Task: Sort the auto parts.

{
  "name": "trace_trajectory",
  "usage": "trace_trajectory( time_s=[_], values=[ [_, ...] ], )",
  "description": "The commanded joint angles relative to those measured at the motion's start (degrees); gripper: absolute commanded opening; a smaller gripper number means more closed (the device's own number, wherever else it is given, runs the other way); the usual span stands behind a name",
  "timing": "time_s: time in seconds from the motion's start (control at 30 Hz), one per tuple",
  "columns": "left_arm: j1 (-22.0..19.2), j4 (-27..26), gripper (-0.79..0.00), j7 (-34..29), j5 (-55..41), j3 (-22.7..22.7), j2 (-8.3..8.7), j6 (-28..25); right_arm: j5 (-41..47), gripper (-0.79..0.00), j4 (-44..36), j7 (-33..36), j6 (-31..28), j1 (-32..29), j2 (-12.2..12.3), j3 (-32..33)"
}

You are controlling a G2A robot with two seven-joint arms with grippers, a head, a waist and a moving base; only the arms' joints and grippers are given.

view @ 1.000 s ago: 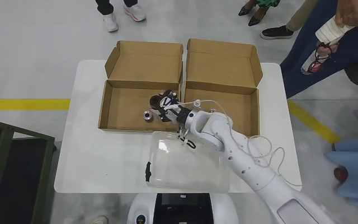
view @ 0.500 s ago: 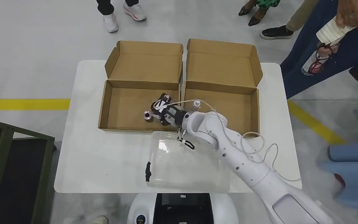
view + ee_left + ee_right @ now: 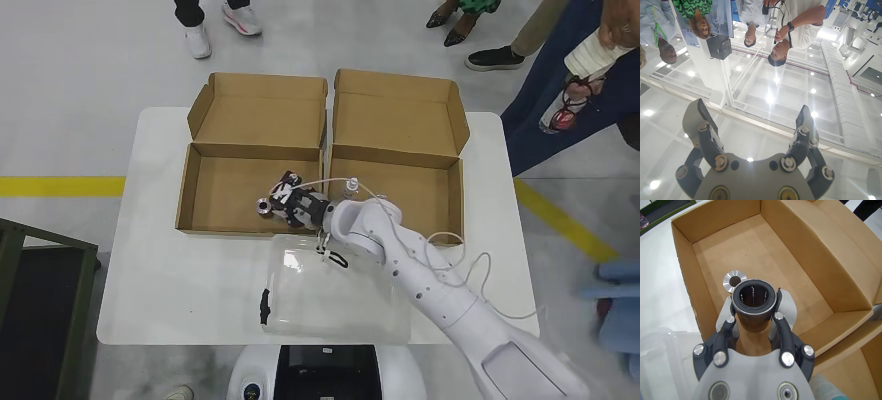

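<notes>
From the right wrist view you see a dark, cylindrical bearing with a steel rim at its open end and rows of tiny balls lining its bore. The right gripper has its fingers closed on the bearing's sides and holds it, open end toward the camera, over the floor of the left box. That box is plain brown cardboard with its flaps folded out. A shiny silver ring with a cone-shaped face and a round hole lies on the box floor just beyond the bearing.

In the top view, the white table carries the left box at eleven o'clock, the right box at one o'clock touching it, and a clear plastic tub at six o'clock. The silver ring sits in the left box, at eight o'clock from the right gripper and close to it. The right arm comes in from five o'clock, crosses the tub's far corner and ends over the left box's five o'clock corner.

From the left wrist view you find the left gripper pointing up at the ceiling, its fingers spread wide with nothing between them.
</notes>
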Motion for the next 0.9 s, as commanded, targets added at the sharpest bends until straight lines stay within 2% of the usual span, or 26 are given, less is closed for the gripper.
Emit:
trace_trajectory(
  time_s=[0.0,0.03,0.07,0.1,0.17,0.23,0.53,0.87],
  values=[
    [0.0,0.0,0.000,0.0,0.0,0.0,0.00,0.0,0.0,-0.425,0.3,0.2,-0.3,0.2,-0.1,0.0],
    [0.0,0.0,0.000,0.0,0.0,0.0,0.00,0.0,0.0,-0.397,0.4,0.4,-0.4,0.2,-0.2,-0.1],
    [0.0,0.0,0.000,0.0,0.0,0.0,0.00,0.0,-0.1,-0.274,0.5,0.6,-0.6,0.3,-0.3,-0.1],
    [0.0,0.0,0.000,0.0,0.0,0.0,0.00,0.0,-0.2,-0.206,0.5,0.7,-0.7,0.3,-0.3,-0.1],
    [0.0,0.0,0.000,0.0,0.0,0.0,0.00,0.0,-0.4,-0.123,0.2,0.9,-0.8,0.3,-0.4,-0.1],
    [0.0,0.0,0.000,0.0,0.0,0.0,0.00,0.0,0.2,-0.006,-0.4,1.1,-1.2,0.0,-0.5,0.1],
    [0.0,0.0,0.000,0.0,0.0,0.0,0.00,0.0,-0.2,0.000,-10.4,0.2,-2.1,-3.5,0.6,3.9],
    [0.0,0.0,0.000,0.0,0.0,0.0,0.00,0.0,-0.7,0.000,-25.1,-3.5,-3.0,-11.5,2.7,11.1]
  ],
)
